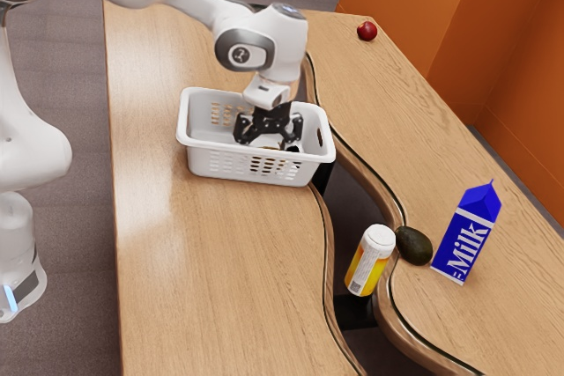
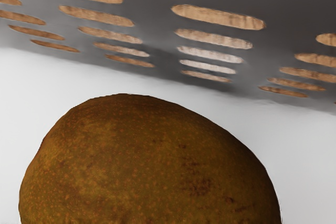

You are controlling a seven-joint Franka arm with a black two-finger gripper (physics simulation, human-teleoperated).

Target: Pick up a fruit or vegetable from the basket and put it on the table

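My gripper reaches down inside the white basket, toward its end at the exterior view's right, with its fingers spread wide apart and open. In the wrist view a large brown, orange-speckled rounded fruit or vegetable lies just under the hand, beside the basket's slotted wall. The basket's near wall hides the fingers' lower ends and most of what lies there in the exterior view.
A pill bottle, a dark avocado and a blue milk carton stand or lie at the exterior view's lower right. A red apple is near the table's far edge. A dark curved channel divides the wooden table.
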